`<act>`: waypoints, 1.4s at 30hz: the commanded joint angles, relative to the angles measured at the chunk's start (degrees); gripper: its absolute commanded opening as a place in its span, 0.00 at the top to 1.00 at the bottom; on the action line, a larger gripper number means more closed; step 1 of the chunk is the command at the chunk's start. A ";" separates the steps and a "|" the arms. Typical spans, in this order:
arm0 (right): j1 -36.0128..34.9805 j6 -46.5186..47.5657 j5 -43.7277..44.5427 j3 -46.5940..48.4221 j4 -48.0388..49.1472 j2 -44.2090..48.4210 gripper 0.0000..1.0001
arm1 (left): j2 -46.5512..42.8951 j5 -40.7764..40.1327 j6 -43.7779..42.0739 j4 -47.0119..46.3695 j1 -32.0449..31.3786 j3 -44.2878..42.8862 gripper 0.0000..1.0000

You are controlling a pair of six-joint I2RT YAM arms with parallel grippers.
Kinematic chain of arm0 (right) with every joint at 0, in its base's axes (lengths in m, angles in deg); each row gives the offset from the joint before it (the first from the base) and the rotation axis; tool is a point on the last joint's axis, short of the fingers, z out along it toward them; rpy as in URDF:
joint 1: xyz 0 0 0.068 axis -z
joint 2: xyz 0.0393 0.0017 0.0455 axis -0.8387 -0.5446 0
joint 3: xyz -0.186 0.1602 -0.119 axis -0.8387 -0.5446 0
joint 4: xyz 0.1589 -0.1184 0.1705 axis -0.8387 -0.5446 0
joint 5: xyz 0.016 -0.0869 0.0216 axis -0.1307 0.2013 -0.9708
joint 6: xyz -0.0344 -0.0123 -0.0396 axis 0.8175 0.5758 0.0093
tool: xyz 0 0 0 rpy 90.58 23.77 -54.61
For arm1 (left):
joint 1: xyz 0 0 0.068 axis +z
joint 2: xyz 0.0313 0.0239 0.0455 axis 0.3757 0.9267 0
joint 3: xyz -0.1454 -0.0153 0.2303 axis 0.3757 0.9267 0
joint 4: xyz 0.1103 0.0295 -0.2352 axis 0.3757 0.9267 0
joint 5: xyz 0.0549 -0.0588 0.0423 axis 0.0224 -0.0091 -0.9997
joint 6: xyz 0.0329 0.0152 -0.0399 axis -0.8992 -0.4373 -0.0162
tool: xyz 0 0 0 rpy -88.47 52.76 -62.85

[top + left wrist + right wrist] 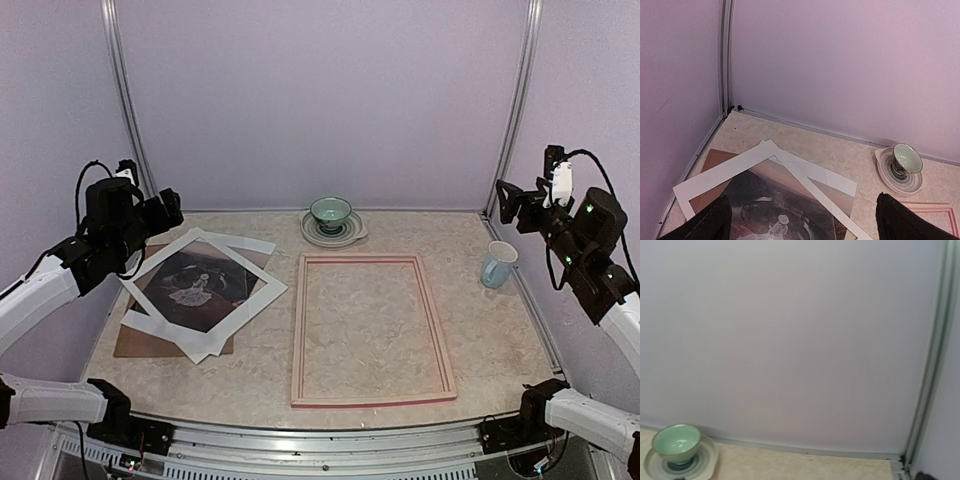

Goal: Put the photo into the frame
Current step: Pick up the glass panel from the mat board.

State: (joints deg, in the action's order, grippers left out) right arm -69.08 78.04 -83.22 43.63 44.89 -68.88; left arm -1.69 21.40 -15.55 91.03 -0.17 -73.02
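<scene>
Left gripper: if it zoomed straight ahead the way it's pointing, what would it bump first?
Most likely the white mat lying over the photo, just ahead of the open left gripper. Depth is unclear, so it might touch the photo itself first.

The frame [297, 330] shows pale wood with a pink edge, the photo [215, 280] is dark brown, the bowl [330, 210] mint green, the mug [497, 265] pale blue.
</scene>
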 commanded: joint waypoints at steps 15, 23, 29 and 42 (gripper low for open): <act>1.47 -12.29 -23.04 3.32 -0.21 -6.78 0.01 | -0.14 1.96 2.93 0.64 0.71 -0.36 0.01; -0.62 -21.70 -27.18 4.99 -1.02 -17.67 0.01 | 4.16 7.77 6.01 0.82 2.15 -0.41 0.01; -7.44 -23.11 -25.58 9.63 -3.99 -28.85 0.01 | 5.87 8.57 6.08 0.92 1.51 -0.41 0.01; -25.04 -24.19 -23.25 22.93 -1.30 -51.25 0.01 | 17.43 3.21 6.26 12.14 -5.27 -7.18 0.01</act>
State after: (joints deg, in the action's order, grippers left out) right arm -89.60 53.52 -106.91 61.32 42.77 -115.04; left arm 12.69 28.35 -9.87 97.24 -3.28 -76.65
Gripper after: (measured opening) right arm 0.992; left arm 0.989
